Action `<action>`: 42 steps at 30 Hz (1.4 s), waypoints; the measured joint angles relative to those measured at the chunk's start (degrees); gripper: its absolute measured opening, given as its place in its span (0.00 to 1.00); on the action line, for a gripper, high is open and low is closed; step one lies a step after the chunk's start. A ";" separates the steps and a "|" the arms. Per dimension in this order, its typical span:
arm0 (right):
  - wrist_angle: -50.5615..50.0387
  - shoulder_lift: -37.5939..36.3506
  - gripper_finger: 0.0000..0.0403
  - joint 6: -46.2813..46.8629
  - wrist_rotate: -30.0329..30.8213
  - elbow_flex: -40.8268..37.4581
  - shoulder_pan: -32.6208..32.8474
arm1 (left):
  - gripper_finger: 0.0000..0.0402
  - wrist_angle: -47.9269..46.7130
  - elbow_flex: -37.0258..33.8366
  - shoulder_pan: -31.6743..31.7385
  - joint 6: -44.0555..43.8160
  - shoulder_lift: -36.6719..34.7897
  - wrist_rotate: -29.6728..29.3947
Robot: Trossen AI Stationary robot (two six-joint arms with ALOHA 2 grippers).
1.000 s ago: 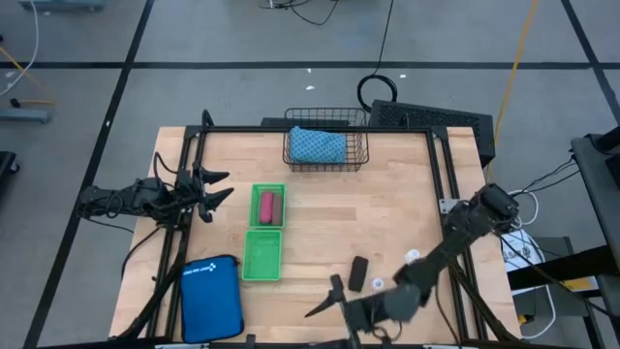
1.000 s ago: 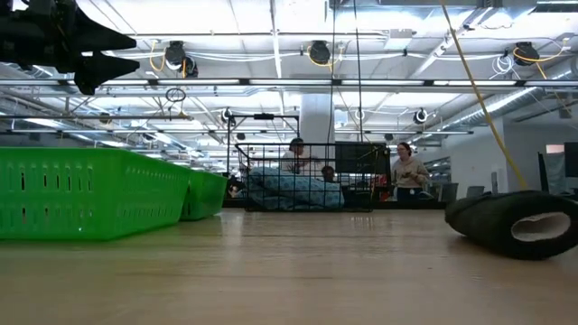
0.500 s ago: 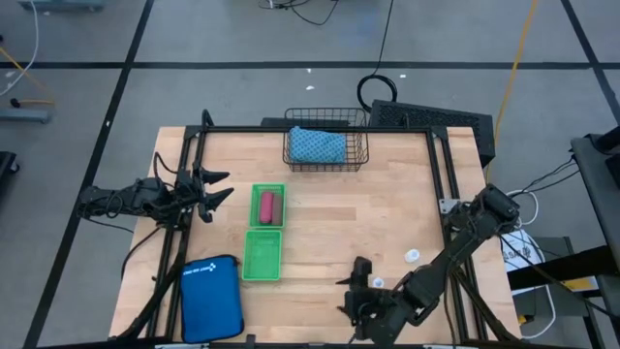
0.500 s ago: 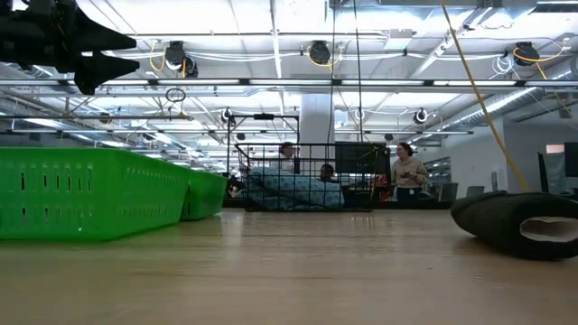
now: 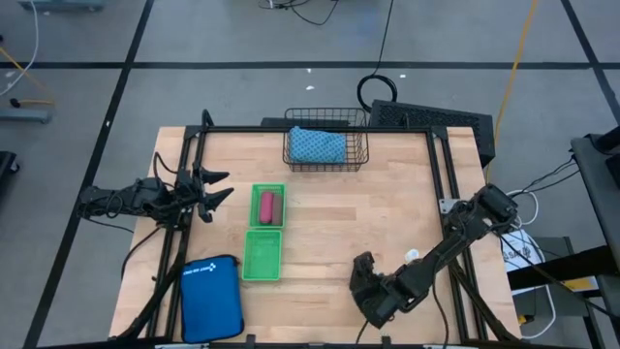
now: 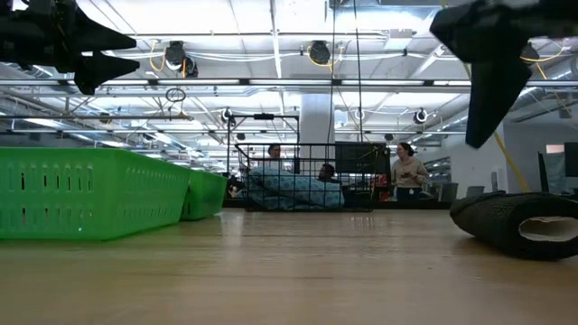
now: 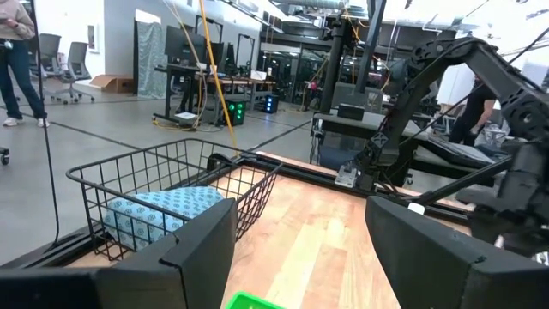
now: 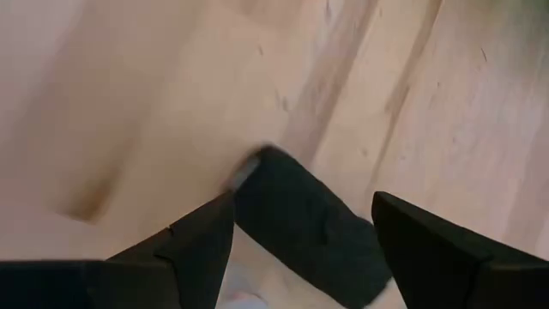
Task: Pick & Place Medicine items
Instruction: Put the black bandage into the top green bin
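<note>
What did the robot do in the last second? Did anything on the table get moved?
The right gripper swung across the table's near edge and came down over the black oblong piece, its open fingers either side of it, not yet gripping. The left gripper stayed parked at the table's left edge. The green plastic baskets, blue zip pouch and wire basket stayed put.

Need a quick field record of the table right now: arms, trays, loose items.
right claw: open, low over the black piece, which lies between its fingers; not gripped
left claw: open, waiting at the table's left edge, empty
far green tray: holds the pink piece and the brown piece
near green tray: nothing seen inside
white bottle: on the table beside the right arm; another partly visible beside the black piece
wire basket: back edge, blue cloth pack inside
blue pouch: front left corner
</note>
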 joint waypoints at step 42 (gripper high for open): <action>10.92 -2.67 0.65 -6.16 -15.59 -7.00 -23.19 | 0.67 -0.01 0.00 0.01 0.00 0.00 0.00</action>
